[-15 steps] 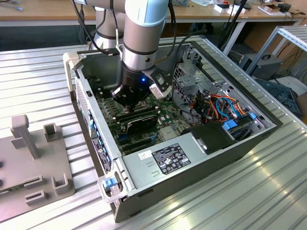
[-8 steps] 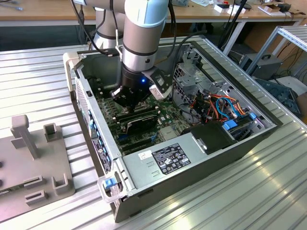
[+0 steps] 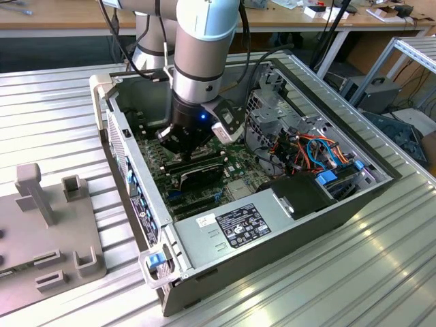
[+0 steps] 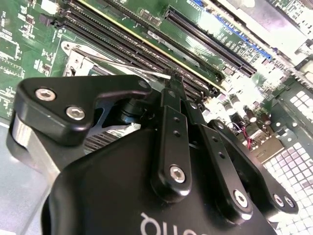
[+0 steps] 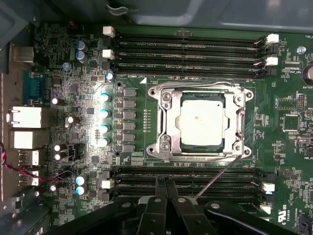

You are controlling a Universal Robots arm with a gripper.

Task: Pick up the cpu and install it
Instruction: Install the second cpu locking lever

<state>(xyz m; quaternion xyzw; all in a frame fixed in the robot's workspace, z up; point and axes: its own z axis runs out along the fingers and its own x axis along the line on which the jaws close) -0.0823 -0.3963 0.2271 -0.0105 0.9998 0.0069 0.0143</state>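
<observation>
Fingers [image 5: 164,188] pressed together, holding nothing, over memory slots [image 5: 186,177] beside socket frame [image 5: 168,120] in first wrist view. Cpu [image 5: 202,120] just beyond fingertips, apart from them, already seated square inside frame. No long axis: flat square, pale silver-grey top, faint speck near centre. In exterior view, gripper [image 3: 189,139] low inside computer case [image 3: 204,235], above motherboard [image 3: 231,176].
</observation>
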